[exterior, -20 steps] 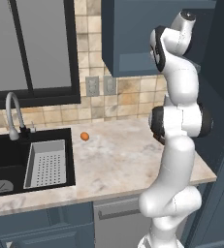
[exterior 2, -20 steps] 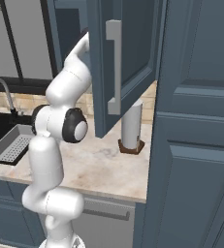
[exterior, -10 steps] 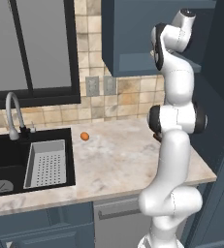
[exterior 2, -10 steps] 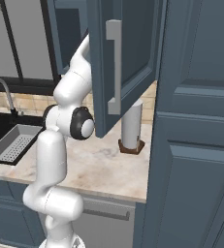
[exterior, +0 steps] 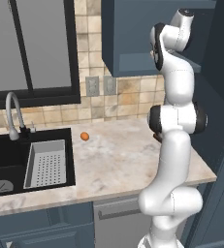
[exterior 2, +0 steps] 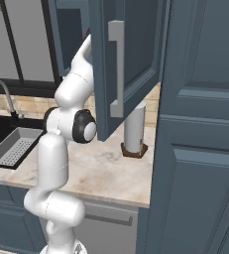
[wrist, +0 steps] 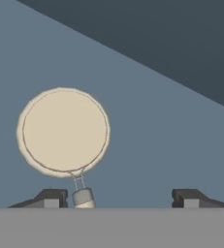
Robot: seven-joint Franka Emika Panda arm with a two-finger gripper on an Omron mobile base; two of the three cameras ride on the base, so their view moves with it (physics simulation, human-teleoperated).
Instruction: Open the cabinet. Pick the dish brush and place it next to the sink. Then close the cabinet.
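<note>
A: Dish brush [wrist: 64, 130] dead ahead in the hand view! Round cream head facing the camera, thin neck dropping toward the gripper [wrist: 118, 197], whose two dark tips stand well apart, the handle stub just inside the left one.

B: Clamped on anything?

A: No, nothing between them is pinched that I can see. The jaws are spread, and the brush sits off to one side of the gap, not centred.

B: And where is all this?

A: Up inside the cabinet [exterior 2: 131, 59]. From the right base view its panelled door hangs swung out, silver bar handle [exterior 2: 116, 69] facing us, and the white arm reaches up behind it into the opening.

B: So step one is ticked off.

A: I'd say so: door open, brush found, not yet gripped. Left to do: close on it, carry it down to the table [exterior: 128, 164] and set it beside the sink [exterior: 7, 160], then shut the door.

B: Anything on that table?

A: A small orange ball [exterior: 85, 136] near the basin, and a paper towel roll [exterior 2: 135, 130] at the far end.
</note>
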